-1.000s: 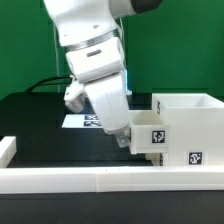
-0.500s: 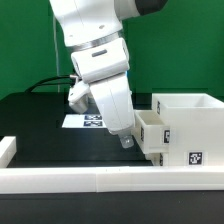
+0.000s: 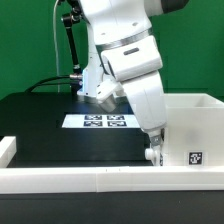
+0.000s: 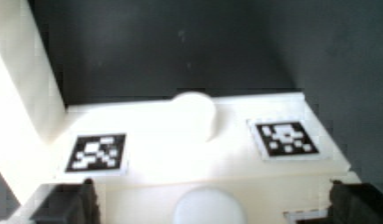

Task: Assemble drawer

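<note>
The white drawer housing [image 3: 190, 125] stands at the exterior view's right, with a tag on its near side. A small tray sits pushed into its left side, and only a sliver of it shows behind my gripper [image 3: 153, 152]. In the wrist view I see a white face with two tags [image 4: 99, 152] and a rounded knob [image 4: 193, 110]. A second rounded white shape [image 4: 206, 205] lies between my fingers [image 4: 63, 205]. My gripper [image 4: 209, 205] has its jaws wide apart, against that white face. A second tray is in view.
The marker board [image 3: 105, 121] lies on the black table behind the arm. A long low white rim wall [image 3: 80, 180] runs along the front edge, with a raised end at the exterior view's left [image 3: 6, 148]. A black stand with cables [image 3: 70, 40] rises at the back.
My arm has swept toward the exterior view's right. The tray that stuck out of the housing's left side has gone into the housing along with it.
</note>
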